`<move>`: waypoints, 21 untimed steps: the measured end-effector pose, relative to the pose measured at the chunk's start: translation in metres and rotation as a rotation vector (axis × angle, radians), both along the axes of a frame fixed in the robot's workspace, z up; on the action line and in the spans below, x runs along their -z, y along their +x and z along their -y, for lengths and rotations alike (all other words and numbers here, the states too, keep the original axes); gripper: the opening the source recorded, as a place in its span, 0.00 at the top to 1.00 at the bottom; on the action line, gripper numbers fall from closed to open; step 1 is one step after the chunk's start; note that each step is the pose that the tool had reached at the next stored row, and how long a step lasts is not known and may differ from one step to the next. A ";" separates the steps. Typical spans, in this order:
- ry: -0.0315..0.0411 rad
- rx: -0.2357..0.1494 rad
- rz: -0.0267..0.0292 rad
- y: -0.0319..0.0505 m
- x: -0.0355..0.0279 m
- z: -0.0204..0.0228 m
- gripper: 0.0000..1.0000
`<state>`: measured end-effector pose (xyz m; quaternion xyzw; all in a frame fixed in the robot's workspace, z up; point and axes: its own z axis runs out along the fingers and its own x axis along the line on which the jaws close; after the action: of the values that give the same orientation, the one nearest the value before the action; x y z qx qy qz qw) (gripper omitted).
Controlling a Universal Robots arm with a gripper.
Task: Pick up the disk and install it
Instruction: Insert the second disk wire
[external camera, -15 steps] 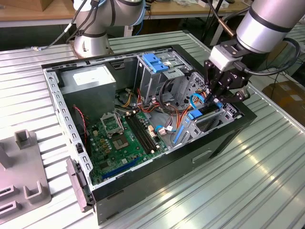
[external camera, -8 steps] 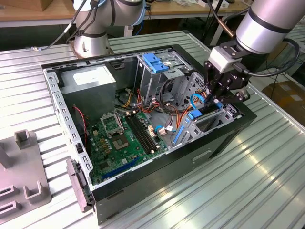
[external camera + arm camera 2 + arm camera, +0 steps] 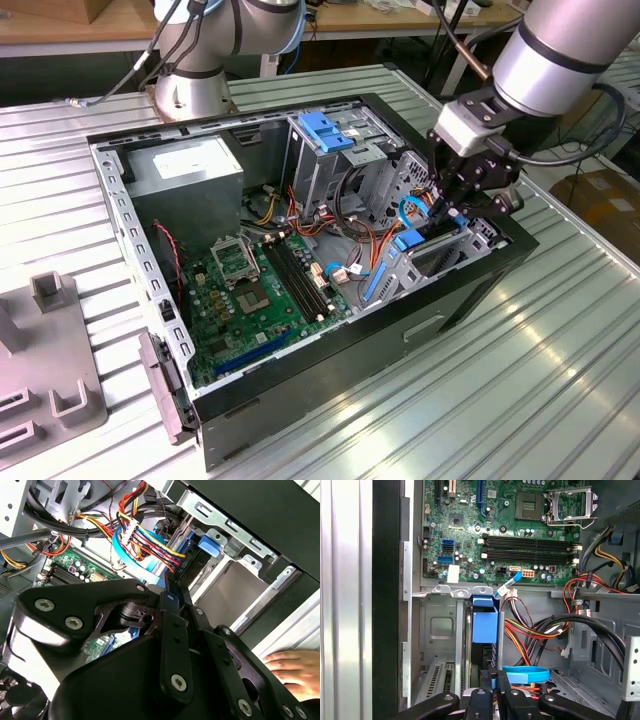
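The disk (image 3: pixel 485 622) stands on edge in the metal bay at the front corner of the open computer case (image 3: pixel 130 230), its bright blue carrier facing up. In the exterior view the disk (image 3: pixel 408 241) sits at the case's right end, directly under my gripper (image 3: pixel 448 212). In both wrist views the black fingers (image 3: pixel 501 687) lie close together on the disk's dark edge (image 3: pixel 186 562). A blue tab (image 3: pixel 209 545) of the carrier rests against the bay's frame. The gripper (image 3: pixel 494 682) looks shut on the disk.
Coloured cable bundles (image 3: pixel 530 630) crowd the space beside the bay. The motherboard (image 3: pixel 255 290), the power-supply box (image 3: pixel 190 165) and the tall cage with a blue bracket (image 3: pixel 325 130) fill the case. A person's hand (image 3: pixel 292 665) rests outside the case. A grey fixture (image 3: pixel 50 360) lies at the exterior view's left.
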<state>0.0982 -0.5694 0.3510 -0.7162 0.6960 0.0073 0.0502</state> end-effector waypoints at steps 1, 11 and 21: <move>0.0003 0.000 0.0001 0.0000 0.0003 0.0000 0.84; 0.0068 0.000 0.0001 0.0000 0.0042 0.0000 0.84; 0.0124 0.000 0.0001 -0.0001 0.0122 0.0010 0.84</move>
<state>0.0981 -0.5704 0.3388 -0.7159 0.6960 0.0116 0.0546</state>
